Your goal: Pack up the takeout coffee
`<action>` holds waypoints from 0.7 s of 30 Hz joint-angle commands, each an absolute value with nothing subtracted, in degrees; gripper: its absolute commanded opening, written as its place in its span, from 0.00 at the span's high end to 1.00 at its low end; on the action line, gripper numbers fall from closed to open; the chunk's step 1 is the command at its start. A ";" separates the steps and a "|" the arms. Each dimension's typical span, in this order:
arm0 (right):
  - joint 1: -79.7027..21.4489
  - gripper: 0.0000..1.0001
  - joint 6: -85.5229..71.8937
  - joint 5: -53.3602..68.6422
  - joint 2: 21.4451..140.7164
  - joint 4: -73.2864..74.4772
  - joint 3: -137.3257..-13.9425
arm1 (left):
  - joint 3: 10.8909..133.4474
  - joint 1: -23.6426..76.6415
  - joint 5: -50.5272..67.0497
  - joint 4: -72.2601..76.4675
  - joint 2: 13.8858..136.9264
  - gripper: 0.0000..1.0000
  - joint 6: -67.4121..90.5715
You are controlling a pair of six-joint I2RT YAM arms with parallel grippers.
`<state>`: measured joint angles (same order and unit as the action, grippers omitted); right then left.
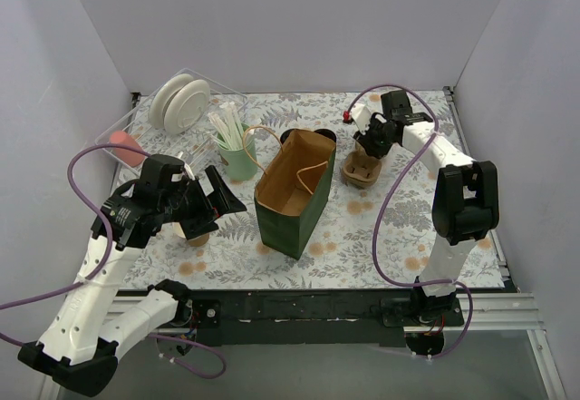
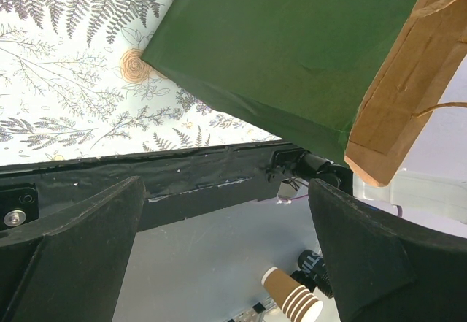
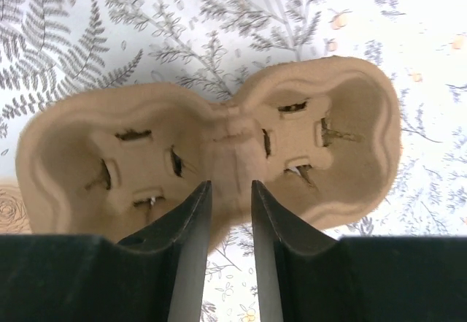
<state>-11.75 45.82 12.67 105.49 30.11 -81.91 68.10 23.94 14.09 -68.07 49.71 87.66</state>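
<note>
- Paper bag: dark green outside, kraft brown inside, with pale tan handles.
- Tablecloth: white, printed with grey fern fronds and small orange-tan roses.
- Cup at the bag's 10 o'clock: mint green; the straws in it are white.
- Pulp carrier at the bag's 2 o'clock: plain light brown, no print.
- Plates at the table's 11 o'clock: white.
- Left arm and right arm: white links with black joints.
- Left gripper and right gripper: black fingers.
- Cables: purple.
- Table's near edge: black.
</note>
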 commanded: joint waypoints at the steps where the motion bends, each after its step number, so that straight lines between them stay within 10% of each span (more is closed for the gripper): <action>1: -11.86 0.68 43.68 11.16 103.45 31.11 -85.61 | 67.68 23.73 13.53 -67.33 48.61 0.05 87.36; 8: -11.69 0.68 44.29 12.73 102.57 31.55 -83.50 | 68.29 23.73 13.62 -67.32 49.22 0.05 87.10; 13: -11.78 0.36 44.12 13.45 104.05 31.11 -84.19 | 68.20 23.73 13.54 -67.85 48.87 0.05 87.10; 21: -11.78 0.32 44.12 14.15 108.10 31.73 -87.53 | 68.20 23.82 13.71 -68.55 48.60 0.05 87.36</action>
